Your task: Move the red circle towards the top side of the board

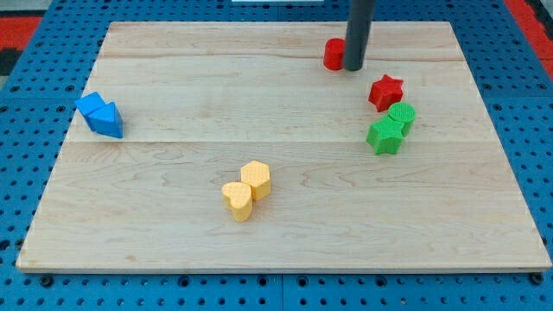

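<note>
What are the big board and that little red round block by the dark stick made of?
The board looks like pale unvarnished wood: grain lines and plank seams show. The red circle seems matte plastic or painted wood; its flat even colour leaves that open. My tip sits right beside it, on the view's right.

Pale, matt wooden board (285,225) with visible grain; blue perforated surface (26,207) beneath.

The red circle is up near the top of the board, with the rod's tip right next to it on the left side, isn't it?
Not quite. The red circle is near the board's top, and my tip is right next to it, but on the view's right side of it, not the left. The camera view shows this.
</note>
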